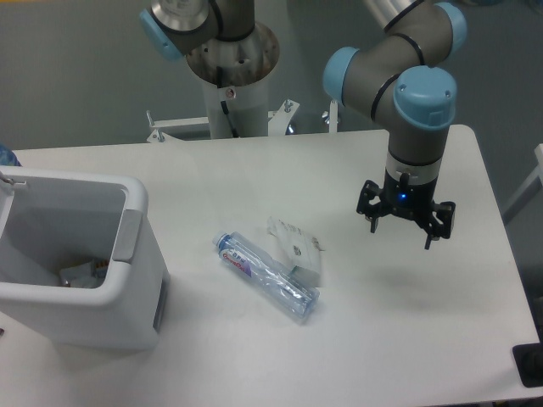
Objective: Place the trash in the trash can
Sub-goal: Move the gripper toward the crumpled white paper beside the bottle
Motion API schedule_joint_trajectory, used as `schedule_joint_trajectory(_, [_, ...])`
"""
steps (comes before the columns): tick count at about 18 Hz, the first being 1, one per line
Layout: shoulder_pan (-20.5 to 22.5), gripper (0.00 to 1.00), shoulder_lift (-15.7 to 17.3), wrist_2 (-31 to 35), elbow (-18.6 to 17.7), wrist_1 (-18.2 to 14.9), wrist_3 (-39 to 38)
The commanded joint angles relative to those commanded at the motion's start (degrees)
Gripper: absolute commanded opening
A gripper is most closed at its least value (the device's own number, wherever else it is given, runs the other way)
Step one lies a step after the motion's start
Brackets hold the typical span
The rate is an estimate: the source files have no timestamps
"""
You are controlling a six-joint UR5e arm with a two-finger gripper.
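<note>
**Trash on the table, gripper held apart from it**

White tabletop (399, 339) filled most of the frame, with a grey wall behind it along the upper edge. At the top centre stood the arm's base column (231, 76), bolted to a metal bracket at the far table edge.

At the lower left sat the trash can (127, 318), a white rectangular bin with rounded corners and a grey panel on its right rim. Some scraps lay at its bottom, too small to make out.

Near the middle of the frame lay the bottle (267, 275), a crushed clear plastic one on its side, its blue cap toward the upper left and its base toward the lower right, a red-blue label near the cap end. The white wrapper (297, 246) lay crumpled just beside it on the right, touching or partly tucked under the bottle.

In the right half of the frame, the gripper (405, 227) hung above the table, pointing down, well apart from the trash. Its fingers stood spread, holding nothing. A small blue light glowed on its body.
</note>
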Motion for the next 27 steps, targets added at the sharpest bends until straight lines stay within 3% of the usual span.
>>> schedule_joint_trajectory(7, [-0.61, 1.00, -0.70, -0.09, -0.61, 0.78, -0.08])
schedule_joint_trajectory(11, [-0.79, 1.00, -0.44, -0.35, -6.75, 7.81, -0.44])
schedule_joint_trajectory(12, [-0.79, 1.00, -0.44, -0.35, -7.29, 8.17, -0.44])
schedule_joint_trajectory(22, [-3.16, 1.00, -2.29, -0.09, -8.00, 7.74, -0.79])
schedule_joint_trajectory(27, [-7.19, 1.00, -1.49, -0.35, -8.52, 7.38, -12.27])
